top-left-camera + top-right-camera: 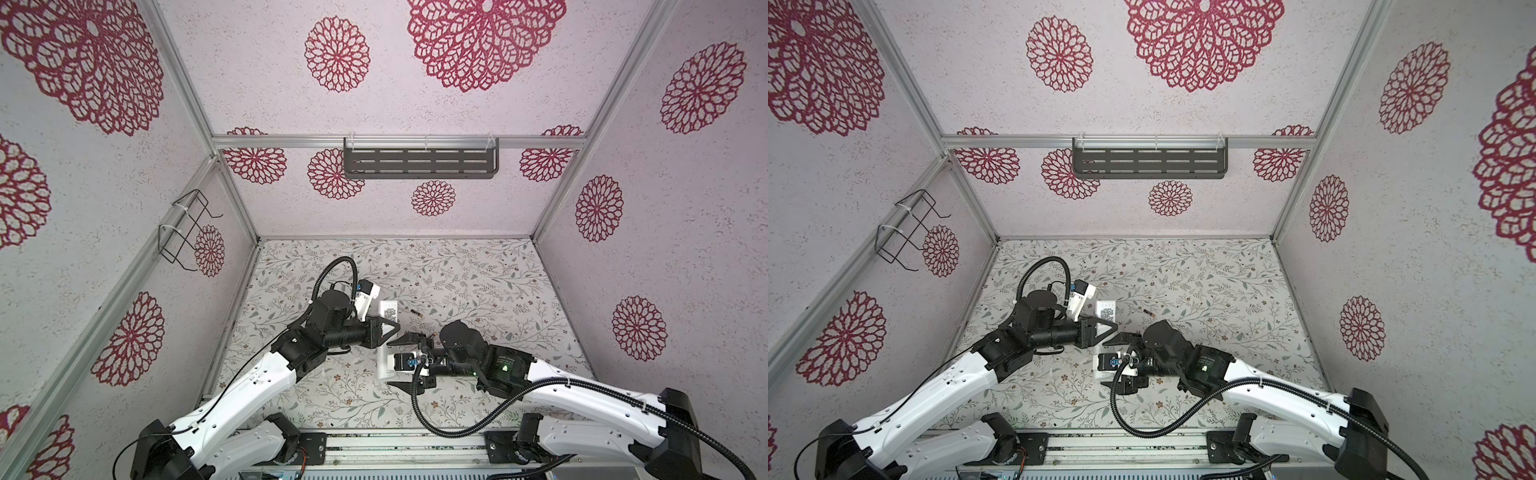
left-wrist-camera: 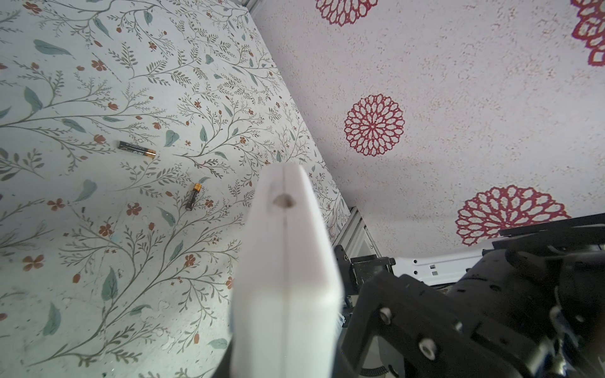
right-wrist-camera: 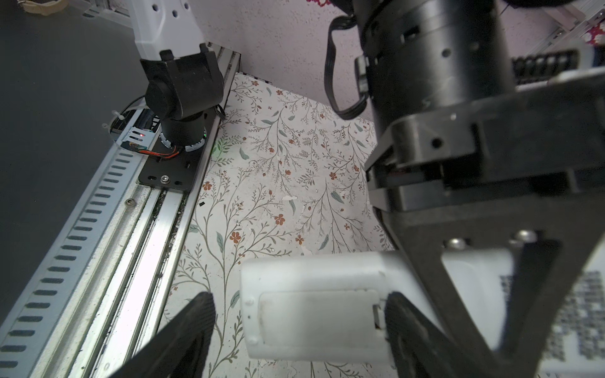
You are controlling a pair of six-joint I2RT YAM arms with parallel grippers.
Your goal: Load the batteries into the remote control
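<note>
Opening step, I judge: my left gripper clamps long slim white plastic remote control, back up, right gripper wide apart, empty, round its lid end; small dark gold-tipped batteries lie on table; nxt: slide lid off.

The remote runs front to back between the left gripper and right gripper; two batteries lie on the table right of its far half

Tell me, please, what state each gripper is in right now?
Left gripper: closed, holding the remote control.
Right gripper: open, straddling the remote control's end, holding nothing.
</note>
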